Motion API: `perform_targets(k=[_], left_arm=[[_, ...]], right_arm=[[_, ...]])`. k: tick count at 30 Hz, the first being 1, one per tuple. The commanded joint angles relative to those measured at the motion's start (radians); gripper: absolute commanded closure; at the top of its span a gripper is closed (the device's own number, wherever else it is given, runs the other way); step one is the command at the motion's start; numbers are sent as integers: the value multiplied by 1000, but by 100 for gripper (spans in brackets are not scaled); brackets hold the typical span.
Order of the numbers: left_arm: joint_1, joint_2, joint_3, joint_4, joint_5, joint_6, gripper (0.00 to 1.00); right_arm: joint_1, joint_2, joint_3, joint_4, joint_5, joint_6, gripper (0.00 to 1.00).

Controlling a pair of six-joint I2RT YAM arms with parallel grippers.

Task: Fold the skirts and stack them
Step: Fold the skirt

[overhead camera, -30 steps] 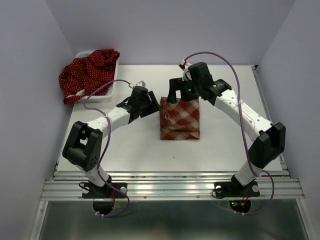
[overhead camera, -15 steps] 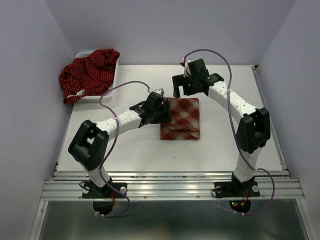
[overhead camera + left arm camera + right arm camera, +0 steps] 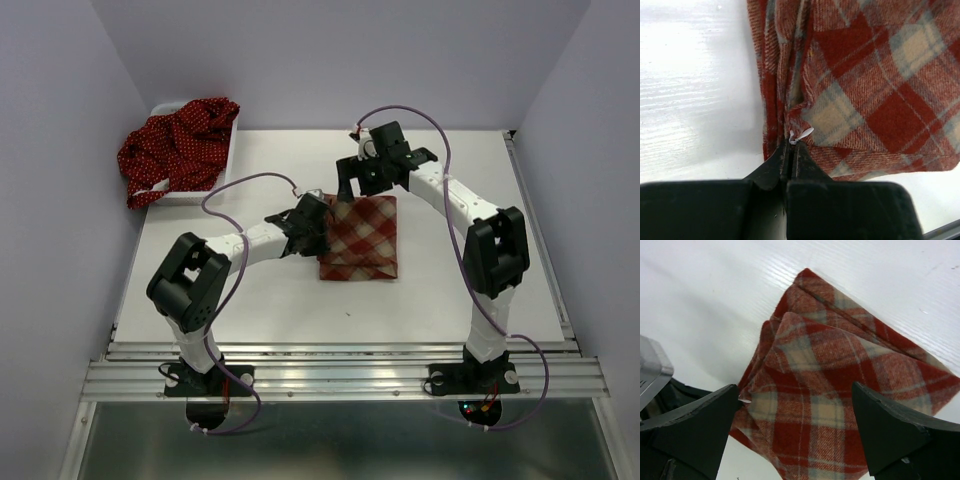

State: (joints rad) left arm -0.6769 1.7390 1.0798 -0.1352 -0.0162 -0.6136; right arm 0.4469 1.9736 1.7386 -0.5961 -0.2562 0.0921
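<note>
The red-and-cream plaid skirt (image 3: 365, 240) lies folded flat at the middle of the table. My left gripper (image 3: 318, 222) is at its left edge. In the left wrist view its jaws (image 3: 791, 145) are shut on the skirt's folded edge (image 3: 865, 90), and a small white tag sticks out at the tips. My right gripper (image 3: 360, 182) hovers over the skirt's far left corner. It is open in the right wrist view (image 3: 794, 390), with the plaid cloth (image 3: 830, 385) below and between the fingers. A heap of dark red dotted skirts (image 3: 178, 145) sits at the back left.
The dotted heap fills a white basket (image 3: 160, 104) at the table's back left corner and hangs over its near rim. Purple walls close in the left, the back and the right. The left arm's purple cable (image 3: 240, 185) loops above the table.
The plaid skirt, flat a second ago, still lies flat. My left gripper slid right to its left edge and shut there. The right gripper stayed open and came lower.
</note>
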Motion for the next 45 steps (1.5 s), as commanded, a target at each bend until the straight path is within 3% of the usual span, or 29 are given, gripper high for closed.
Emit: perform_targets(k=[1,8,12,19,25,29,35,38,41,45], left_arm=[[-1,-15,-34,-10,-44,-23,100],[0,5,-78,2,-65,-58,100],[0,11,-78,9,-59,-55,100],[2,22,-89,5,-65,-45,100],[14,22,-101,-6,-91,-40,100],[52,28,-107,3,-111,-29,100],[137,69,-32,32,-129,29,100],[157,94,52,36,-139,89,100],[180,160,173,45,-133,142,99],[188,240,279,62,-88,218,99]], right_arm=[[7,13,38,45,-139,-17,0],[7,43,-51,50,-294,-17,0],[-11,99,-13,58,-314,-14,0],[-40,249,123,81,-287,-20,0],[-59,297,113,93,-186,-22,0],[-68,272,18,136,-157,20,0],[-68,95,-255,335,-84,133,0],[-68,-27,-454,439,-129,245,0],[-68,-140,-676,655,-175,385,0],[-8,-232,-833,693,-117,425,0]])
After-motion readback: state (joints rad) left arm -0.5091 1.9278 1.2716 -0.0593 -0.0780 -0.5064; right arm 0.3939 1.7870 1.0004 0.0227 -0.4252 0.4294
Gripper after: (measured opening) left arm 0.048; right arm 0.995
